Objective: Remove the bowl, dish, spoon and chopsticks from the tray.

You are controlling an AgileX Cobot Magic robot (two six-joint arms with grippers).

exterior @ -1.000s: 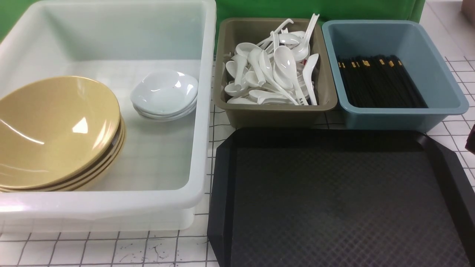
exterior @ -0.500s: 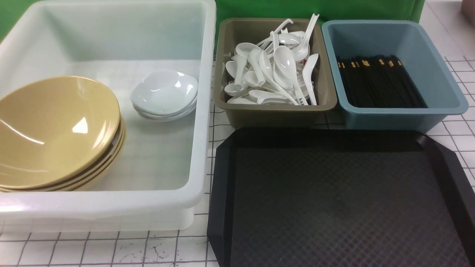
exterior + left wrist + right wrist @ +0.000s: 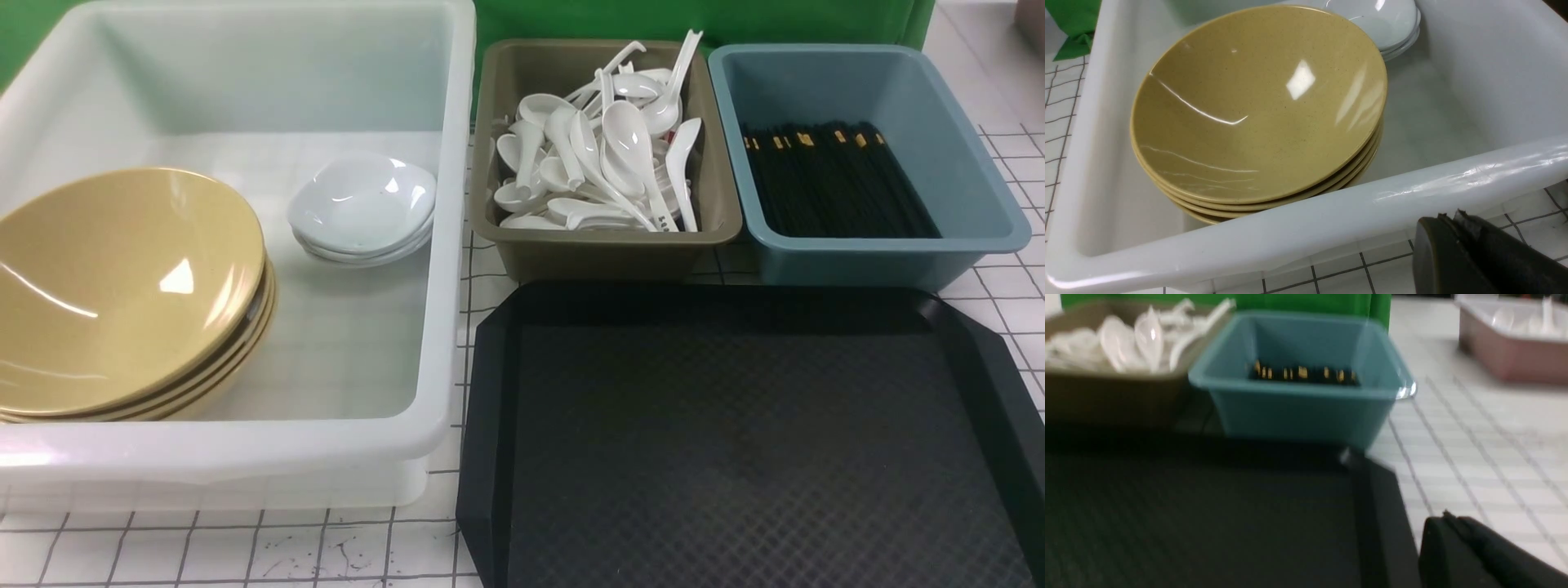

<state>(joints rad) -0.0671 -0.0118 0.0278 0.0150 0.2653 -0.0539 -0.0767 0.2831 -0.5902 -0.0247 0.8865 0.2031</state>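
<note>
The black tray (image 3: 735, 441) lies at the front right with nothing on it. The tan bowl (image 3: 122, 286) tops a stack in the white tub, and the white dish (image 3: 359, 200) tops a smaller stack beside it. The spoon (image 3: 665, 219) with dark characters on its handle lies among plain white ones in the tan bin. The chopsticks (image 3: 833, 175) lie in the blue bin. Neither gripper shows in the front view. My left gripper (image 3: 1447, 216) is shut and empty, just outside the tub's near wall. My right gripper (image 3: 1447, 516) is shut and empty beside the tray's right rim (image 3: 1376, 506).
The white tub (image 3: 445, 245) stands left of the tray. The tan bin (image 3: 604, 253) and blue bin (image 3: 865, 261) stand side by side right behind it. A pinkish bin (image 3: 1511, 351) with white spoons stands farther off to the right. A green backdrop closes the far side.
A dark piece of my right arm at the front view's right edge has drawn out of sight. Nothing else has moved.
</note>
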